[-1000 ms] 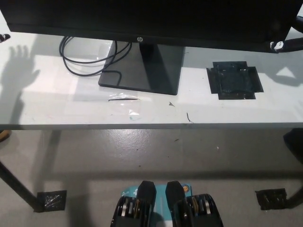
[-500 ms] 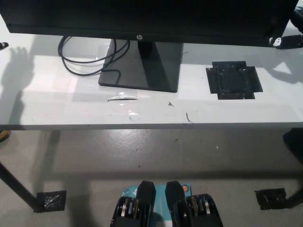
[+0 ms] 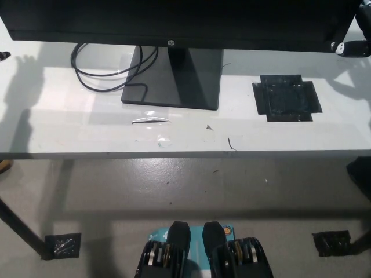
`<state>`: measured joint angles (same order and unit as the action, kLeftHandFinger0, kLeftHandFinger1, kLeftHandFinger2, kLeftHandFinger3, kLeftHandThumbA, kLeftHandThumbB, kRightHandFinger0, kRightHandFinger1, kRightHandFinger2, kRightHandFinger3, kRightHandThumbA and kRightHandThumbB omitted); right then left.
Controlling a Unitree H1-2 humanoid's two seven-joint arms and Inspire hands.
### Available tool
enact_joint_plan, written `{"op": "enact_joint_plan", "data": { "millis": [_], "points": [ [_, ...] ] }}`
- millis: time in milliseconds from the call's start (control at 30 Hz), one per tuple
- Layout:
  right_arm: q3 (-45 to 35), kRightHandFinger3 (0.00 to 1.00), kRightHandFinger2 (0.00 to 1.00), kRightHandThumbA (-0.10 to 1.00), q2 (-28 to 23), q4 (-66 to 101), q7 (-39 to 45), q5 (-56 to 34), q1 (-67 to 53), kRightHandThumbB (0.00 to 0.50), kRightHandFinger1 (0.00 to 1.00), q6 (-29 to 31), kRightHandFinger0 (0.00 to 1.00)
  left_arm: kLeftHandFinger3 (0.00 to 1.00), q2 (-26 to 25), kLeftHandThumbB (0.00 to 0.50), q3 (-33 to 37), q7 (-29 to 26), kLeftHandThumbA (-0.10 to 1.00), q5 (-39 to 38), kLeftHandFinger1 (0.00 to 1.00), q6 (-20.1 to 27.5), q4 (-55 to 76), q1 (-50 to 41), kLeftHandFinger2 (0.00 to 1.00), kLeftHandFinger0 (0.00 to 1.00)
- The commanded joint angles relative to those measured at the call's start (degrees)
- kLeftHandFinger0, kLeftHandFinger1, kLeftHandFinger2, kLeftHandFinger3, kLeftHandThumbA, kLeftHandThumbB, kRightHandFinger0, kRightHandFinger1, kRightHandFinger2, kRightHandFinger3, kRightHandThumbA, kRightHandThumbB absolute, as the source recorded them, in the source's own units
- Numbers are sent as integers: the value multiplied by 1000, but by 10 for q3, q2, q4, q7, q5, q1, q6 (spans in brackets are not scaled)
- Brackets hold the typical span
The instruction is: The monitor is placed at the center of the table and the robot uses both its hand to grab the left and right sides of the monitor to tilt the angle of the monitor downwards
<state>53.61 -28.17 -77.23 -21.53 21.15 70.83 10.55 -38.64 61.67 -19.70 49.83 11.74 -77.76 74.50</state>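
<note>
Head view, looking steeply down. The wide black flat-panel monitor (image 3: 174,23) stands at the far centre of the pale grey desk (image 3: 69,130), carried on a black rectangular stand base (image 3: 171,87); a loop of black cable (image 3: 95,72) lies on the desk just left of the base, and a square patch of black tape (image 3: 287,98) lies to the right, well apart from it.

Over the last second the lower edge of the screen has crept towards the far side of the picture, and the black right hand (image 3: 353,47) has risen with it at the monitor's right end. The white left hand (image 3: 3,56) is now only a sliver at the left picture edge beside the monitor's left end, where a little more of it showed a second ago; its shadow on the desk has shrunk likewise.

Whether either hand has closed on the bezel cannot be told: only fragments of each are in view, and the contact points lie at or beyond the frame.

Judgement: both hands appear to be at the monitor's two sides and the monitor seems to be turning and sliding back on the desk, base and all, though part of the shift may be camera motion.
</note>
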Motion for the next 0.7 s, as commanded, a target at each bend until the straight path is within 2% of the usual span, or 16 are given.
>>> {"op": "enact_joint_plan", "data": {
  "millis": [0,33,67,167,200,233,267,400,433,467,600,633,667],
  "points": [
    [-127,1000,1000,712,-27,178,-100,-19,-31,500,1000,67,1000,1000,-1,387,-115,3,810,-87,1000,52,138,-29,1000,1000],
    [-171,1000,1000,751,-59,283,-69,-52,-98,500,1000,83,1000,1000,-29,390,-162,46,856,-148,1000,58,250,-96,1000,1000],
    [-196,1000,1000,798,-73,340,-30,-80,-134,500,1000,79,1000,1000,-45,394,-188,62,878,-178,1000,58,312,-139,1000,1000],
    [-219,1000,1000,803,-71,357,-17,-69,-143,500,1000,69,1000,1000,-45,392,-211,76,881,-169,1000,51,330,-149,1000,1000],
    [-241,1000,1000,875,-95,432,50,-140,-192,500,1000,57,1000,1000,-65,380,-243,100,834,-235,1000,40,418,-213,1000,1000],
    [-276,1000,1000,893,-148,572,167,-283,-283,500,1000,38,1000,1000,-101,377,-299,135,780,-378,1000,19,584,-338,1000,1000],
    [-285,1000,1000,872,-164,602,183,-317,-309,500,1000,50,1000,1000,-108,359,-317,139,756,-411,1000,5,629,-373,1000,1000],
    [-311,1000,1000,862,-161,620,202,-320,-325,500,1000,43,1000,1000,-99,356,-352,161,744,-407,1000,-10,655,-396,1000,1000],
    [-333,1000,1000,793,-202,710,221,-413,-395,500,1000,64,1000,1000,-123,309,-381,125,750,-454,1000,-34,782,-500,1000,1000],
    [-348,1000,1000,775,-211,741,233,-450,-421,500,1000,66,1000,1000,-128,315,-397,114,781,-457,1000,-42,823,-540,1000,1000],
    [-374,1000,1000,749,-210,767,251,-471,-447,500,1000,63,1000,1000,-118,308,-432,125,794,-461,1000,-44,851,-575,1000,1000],
    [-393,1000,1000,757,-253,830,271,-544,-520,500,1000,110,1000,1000,-118,364,-467,73,858,-488,1000,-17,917,-663,1000,1000],
    [-399,1000,1000,756,-258,843,274,-554,-536,500,1000,124,1000,1000,-111,411,-481,70,876,-496,1000,-27,937,-682,1000,1000]
  ]
}}
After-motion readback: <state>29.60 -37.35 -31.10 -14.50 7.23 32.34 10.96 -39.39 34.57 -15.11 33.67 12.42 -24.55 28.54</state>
